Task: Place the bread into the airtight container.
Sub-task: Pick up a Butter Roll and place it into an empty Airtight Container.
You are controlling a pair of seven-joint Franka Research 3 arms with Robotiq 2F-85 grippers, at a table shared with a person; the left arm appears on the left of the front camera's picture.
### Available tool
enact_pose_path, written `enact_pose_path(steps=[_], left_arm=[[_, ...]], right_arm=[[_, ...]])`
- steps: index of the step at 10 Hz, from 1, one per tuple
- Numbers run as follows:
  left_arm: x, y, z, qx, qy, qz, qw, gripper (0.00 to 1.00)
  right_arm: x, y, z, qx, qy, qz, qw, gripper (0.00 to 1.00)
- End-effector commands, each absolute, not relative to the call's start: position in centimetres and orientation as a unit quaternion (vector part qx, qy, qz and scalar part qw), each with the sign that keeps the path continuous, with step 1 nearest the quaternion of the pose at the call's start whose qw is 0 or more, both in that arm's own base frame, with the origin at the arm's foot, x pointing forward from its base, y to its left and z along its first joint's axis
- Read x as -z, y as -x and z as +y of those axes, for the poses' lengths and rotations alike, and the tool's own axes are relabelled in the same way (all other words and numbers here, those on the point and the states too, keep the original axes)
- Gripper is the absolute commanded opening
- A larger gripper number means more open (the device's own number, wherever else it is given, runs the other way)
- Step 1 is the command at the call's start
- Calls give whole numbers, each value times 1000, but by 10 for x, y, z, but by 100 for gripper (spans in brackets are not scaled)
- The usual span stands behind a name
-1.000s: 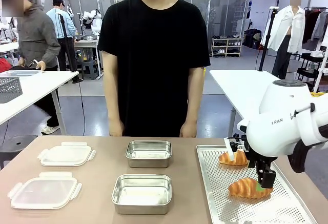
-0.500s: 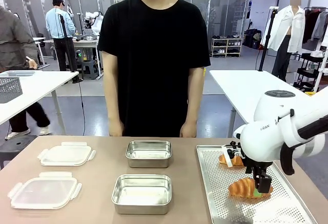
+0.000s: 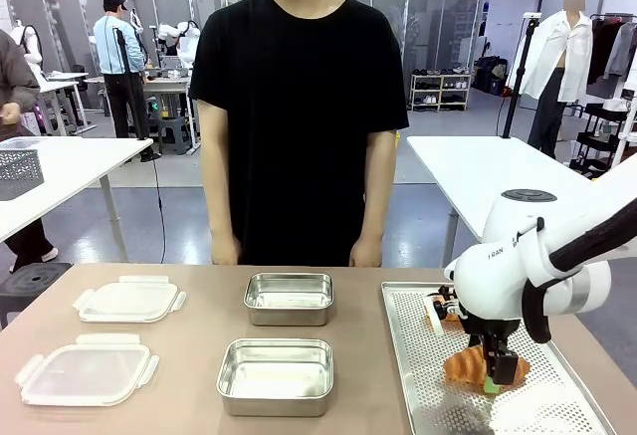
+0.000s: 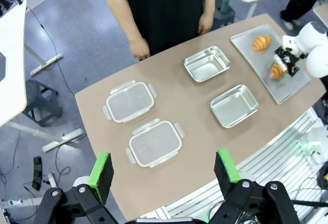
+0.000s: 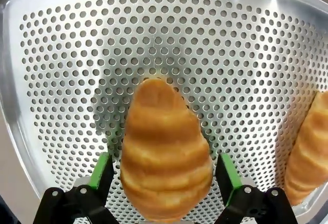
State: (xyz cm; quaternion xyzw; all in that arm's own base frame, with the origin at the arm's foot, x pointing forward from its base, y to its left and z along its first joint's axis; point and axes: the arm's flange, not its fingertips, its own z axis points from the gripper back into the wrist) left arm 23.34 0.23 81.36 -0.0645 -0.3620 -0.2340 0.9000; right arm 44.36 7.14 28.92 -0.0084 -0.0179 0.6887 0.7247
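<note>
Right wrist view, golden ridged croissant (image 5: pixel 165 152), on perforated tray (image 5: pixel 61 55)

I see a person (image 3: pixel 299 107) in a black shirt standing at the far side of my brown bench (image 3: pixel 199 355), arms hanging down. A shiny tray (image 3: pixel 413 355) full of little holes lies on the right end of that bench. Farther back on the left, a white bench (image 3: pixel 75 168) holds a grey basket (image 3: pixel 18 171). Another white bench (image 3: pixel 478 171) stands on the right. A black stool (image 3: pixel 30 281) sits on the floor.
</note>
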Motion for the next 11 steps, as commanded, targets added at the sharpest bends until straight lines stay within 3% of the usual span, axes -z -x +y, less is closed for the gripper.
enact_pose_path(steps=[1, 6, 11], left_arm=[[-815, -233, 2, 238, 63, -363, 899, 100], [-815, -233, 2, 238, 63, -363, 899, 100], [-815, -233, 2, 238, 63, -363, 899, 100]], right_arm=[[-285, -451, 68, -692, 4, -22, 721, 100], [-290, -448, 66, -690, 9, -16, 723, 53], [-361, -432, 91, -668, 2, -23, 743, 55]])
